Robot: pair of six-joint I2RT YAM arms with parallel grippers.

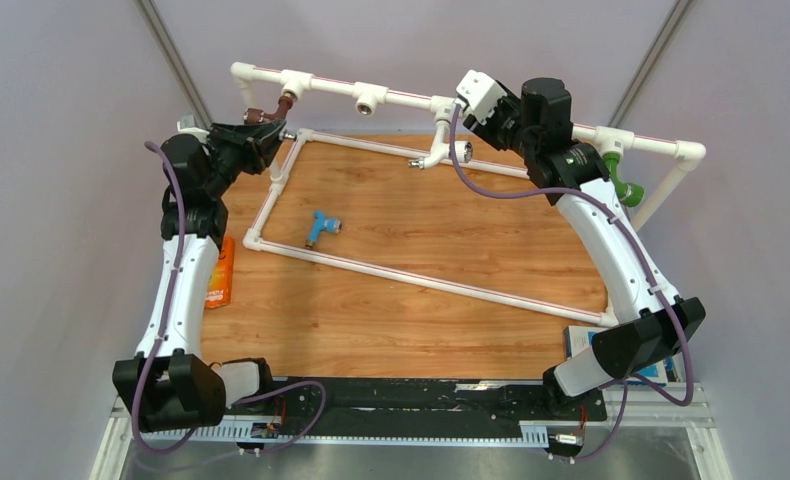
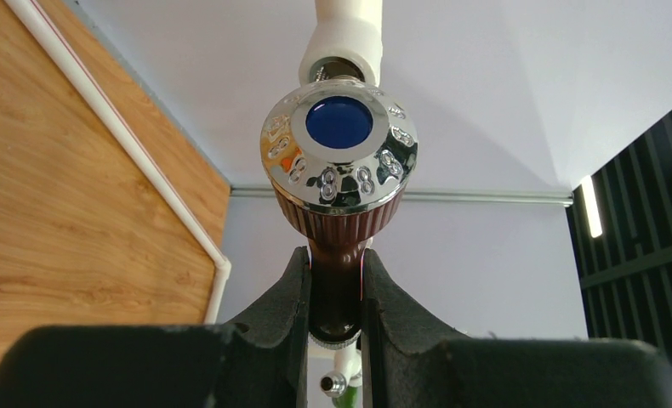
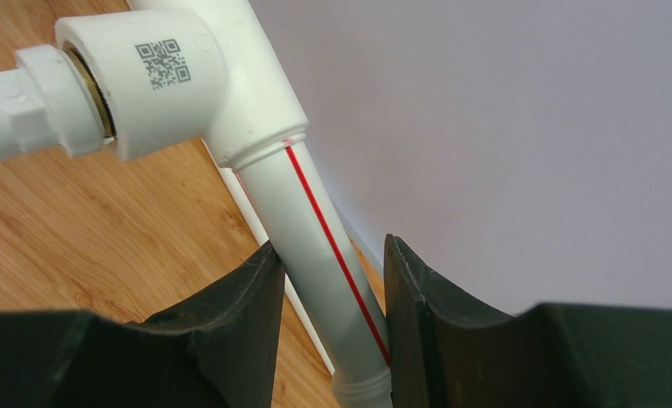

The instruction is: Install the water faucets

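One dark brown faucet [image 2: 339,161] sits at the far-left socket of the pipe frame [image 3: 303,204], left pincer [image 2: 333,263] clamped on its body, while the right pincer [image 3: 328,255] grips that frame's pipe. Loose on table [image 1: 421,300]: light blue faucet [image 1: 321,227]. Risk: tilted twisting cross-threads it, or the frame slips.

Loose faucet [image 1: 321,227] lies on table [image 1: 421,330] inside frame [image 1: 421,280].

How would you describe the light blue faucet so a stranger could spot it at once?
Start at the wooden table and find the flat rectangle of white pipe lying on it. Inside that rectangle, near its left end, lies the light blue faucet. It alone rests loose on the wood; the brown faucet, white faucet and green faucet sit on the raised pipe rail behind.
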